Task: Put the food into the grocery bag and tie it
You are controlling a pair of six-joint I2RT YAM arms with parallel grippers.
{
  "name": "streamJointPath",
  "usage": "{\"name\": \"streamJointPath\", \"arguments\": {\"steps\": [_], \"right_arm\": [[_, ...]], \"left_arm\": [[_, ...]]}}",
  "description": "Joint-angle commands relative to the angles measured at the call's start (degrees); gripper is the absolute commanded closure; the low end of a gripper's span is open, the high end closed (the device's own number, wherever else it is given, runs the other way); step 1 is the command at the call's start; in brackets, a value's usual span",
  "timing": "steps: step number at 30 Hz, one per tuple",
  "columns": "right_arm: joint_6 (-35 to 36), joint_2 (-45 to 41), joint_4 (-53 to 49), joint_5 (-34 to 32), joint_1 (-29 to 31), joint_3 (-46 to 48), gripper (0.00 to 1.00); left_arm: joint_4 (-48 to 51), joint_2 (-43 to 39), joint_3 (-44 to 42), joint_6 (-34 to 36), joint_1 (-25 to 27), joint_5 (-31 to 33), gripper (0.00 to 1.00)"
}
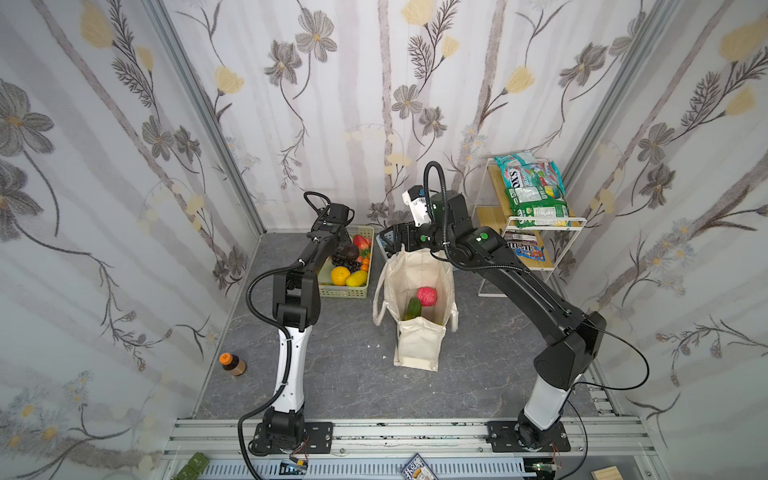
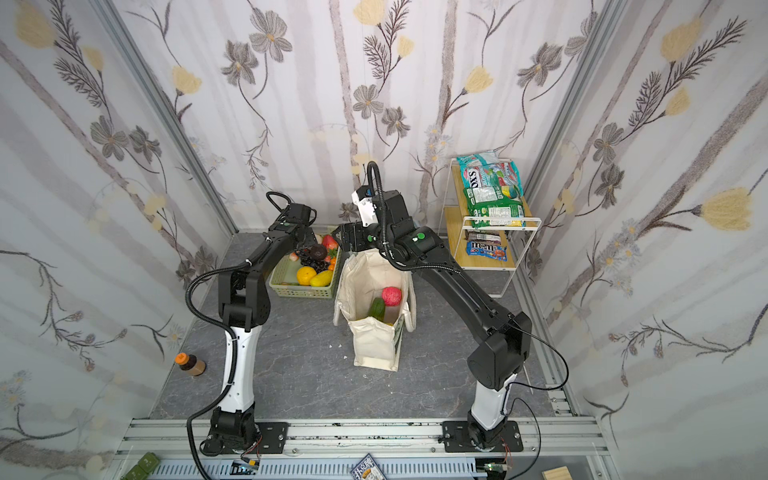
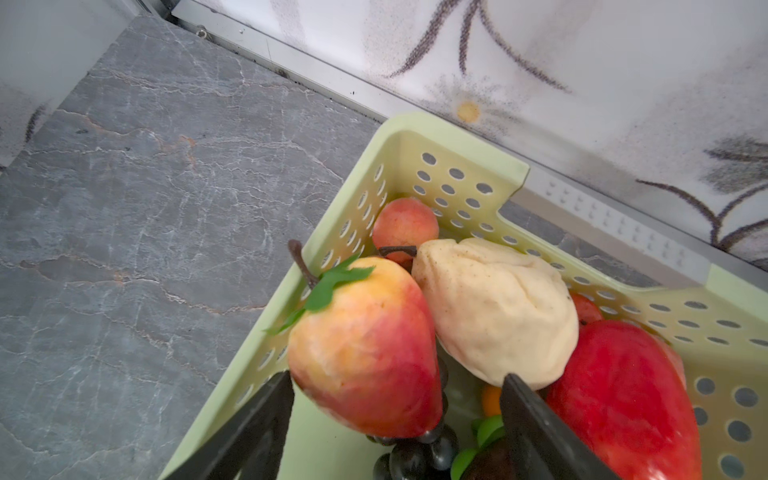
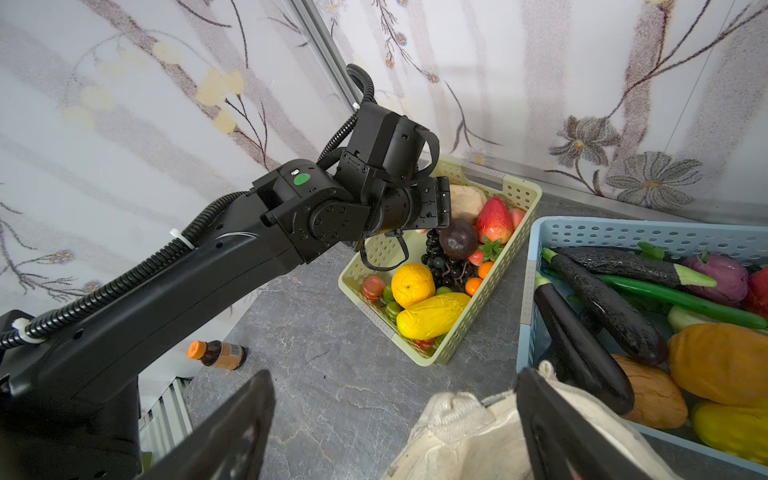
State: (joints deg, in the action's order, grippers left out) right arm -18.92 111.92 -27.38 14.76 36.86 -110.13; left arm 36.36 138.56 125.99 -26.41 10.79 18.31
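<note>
**Straddling a toy fruit in the green basket, left jaws wide**

Left gripper [image 3: 397, 378]: jaws wide, nothing held. Its black fingers [image 3: 257, 419] stand either side of a red-and-yellow toy fruit with brown stem and green leaf [image 3: 365, 345]. Cannot tell whether a tip touches the skin. The fruit's long axis, stem to blunt end, is slanted but lies closer to the fingers' line of reach than across it. I judge the jaws would close on its narrower width.

Outward: the fruit leans on a pale cream lumpy toy fruit [image 3: 494, 307]. A glossy red toy fruit [image 3: 623, 395] lies beyond that, and dark purple toy grapes [image 3: 415, 457] sit partly beneath. All are at the far-wall end of the pale green perforated plastic basket [image 3: 457, 137].

Right gripper [image 4: 395, 374]: also wide and empty, at the far rim of the cream canvas tote bag [image 1: 417, 345]. Rim cloth lies against one finger; cannot tell if it props the mouth open.

The bag stands upright just beside the green basket, on the right arm's side. Its mouth is open and its strap handles [image 1: 377, 305] hang loose, untied. Inside are a pink-red textured ball [image 1: 427, 296] and a green toy cucumber [image 1: 413, 308].

The left arm is the nearer one to the fruit. The carry would go over the basket wall towards the bag.

Glossy snack packets [image 1: 536, 195] sit on a white wire rack with wooden shelves [image 1: 486, 216], well apart.
</note>
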Motion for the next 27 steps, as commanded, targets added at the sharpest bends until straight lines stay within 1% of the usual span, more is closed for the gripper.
{"name": "streamJointPath", "arguments": {"steps": [1, 9, 15, 21, 24, 27], "right_arm": [[0.53, 0.49, 2.59, 0.84, -0.04, -0.41, 0.10], [0.60, 0.68, 2.50, 1.16, -0.22, -0.45, 0.10], [0.86, 0.58, 2.22, 1.47, -0.31, -0.30, 0.10], [0.97, 0.30, 1.98, 1.73, -0.30, -0.24, 0.10], [1.07, 0.07, 1.97, 1.65, -0.30, -0.03, 0.10], [1.16, -0.14, 1.98, 1.62, -0.30, 0.36, 0.10]], "left_arm": [[0.42, 0.75, 0.92, -1.88, -0.25, 3.34, 0.19], [2.13, 2.19, 2.91, -3.86, -0.37, 3.73, 0.20], [3.10, 3.89, 4.52, -3.87, -0.48, 3.86, 0.23], [4.47, 4.85, 5.11, -5.01, -0.62, 4.18, 0.24], [4.27, 4.89, 5.14, -4.82, -0.68, 4.15, 0.26], [3.31, 5.14, 5.23, -4.26, -0.77, 4.14, 0.31]]}}
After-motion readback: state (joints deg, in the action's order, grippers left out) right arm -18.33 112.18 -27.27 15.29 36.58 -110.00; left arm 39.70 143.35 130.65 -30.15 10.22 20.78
